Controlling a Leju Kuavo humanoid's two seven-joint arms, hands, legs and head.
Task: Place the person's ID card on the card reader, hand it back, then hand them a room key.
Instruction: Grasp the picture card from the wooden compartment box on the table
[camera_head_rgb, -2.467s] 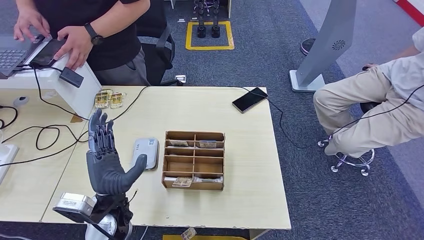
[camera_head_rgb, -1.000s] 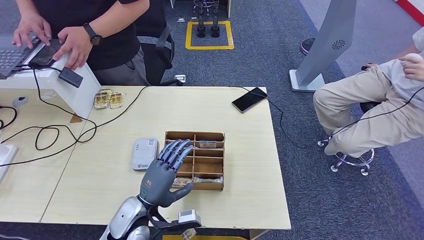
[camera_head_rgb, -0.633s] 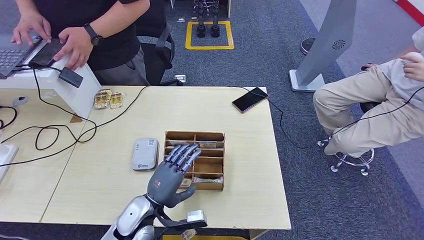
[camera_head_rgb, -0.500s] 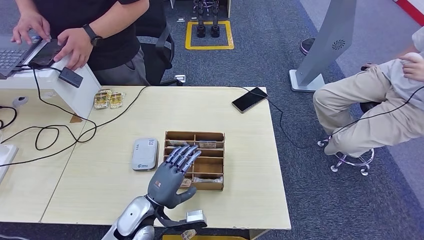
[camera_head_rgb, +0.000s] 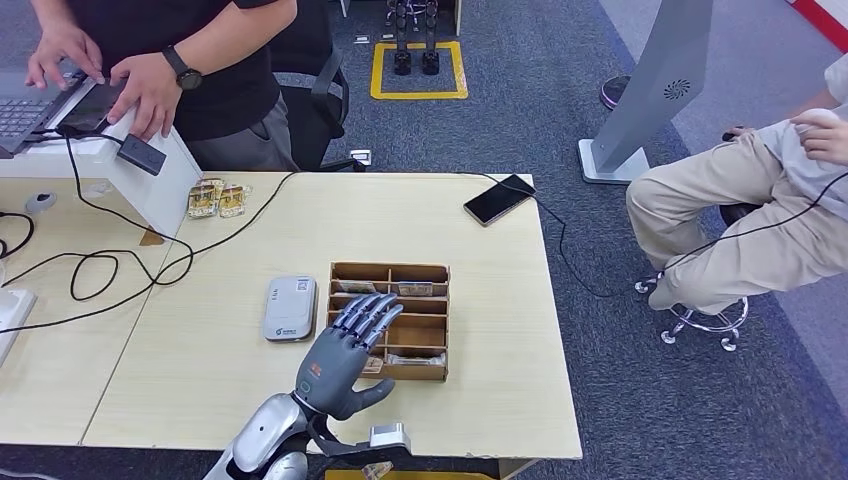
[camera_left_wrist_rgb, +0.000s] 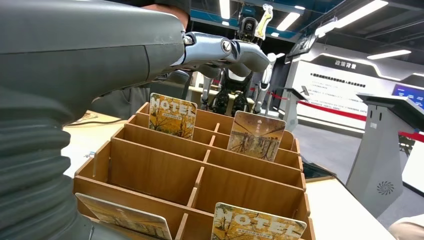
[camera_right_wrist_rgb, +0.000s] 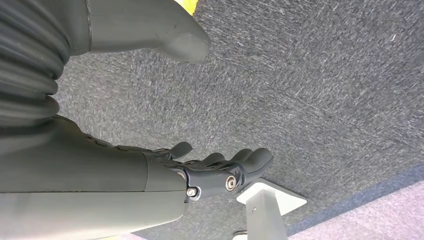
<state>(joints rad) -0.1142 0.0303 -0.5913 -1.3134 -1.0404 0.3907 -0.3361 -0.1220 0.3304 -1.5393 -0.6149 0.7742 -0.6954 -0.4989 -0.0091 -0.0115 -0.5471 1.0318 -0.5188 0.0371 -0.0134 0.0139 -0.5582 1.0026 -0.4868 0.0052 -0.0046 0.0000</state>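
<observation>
Left hand (camera_head_rgb: 343, 352) hovers over the near-left corner of the wooden card rack (camera_head_rgb: 431, 330), fingers spread wide and extended, palm down, holding nothing. Posture reads as a reach toward the room key cards (camera_left_wrist_rgb: 172, 115) that stand upright in the rack's slots, printed "HOTEL"; standing on edge leaves their upper edges free to be pinched. In the left wrist view the fingers (camera_left_wrist_rgb: 235, 50) stretch out above the far rows, touching no card. Which card is the target cannot be told.

Right hand (camera_right_wrist_rgb: 220, 172) hangs beside the body over grey carpet, fingers loosely curved and apart, nothing in it.

Card reader (camera_head_rgb: 291, 307) lies flat on the worktop (camera_head_rgb: 490, 290) just left of the rack; nothing visibly on it. The ID card itself cannot be made out anywhere, so the reader and hand-back steps are probably done.

Far left, a person's hands (camera_head_rgb: 145, 92) rest on a device atop a white box; what it is stays unclear. The hand hides the rack's near-left slots in the head view.
</observation>
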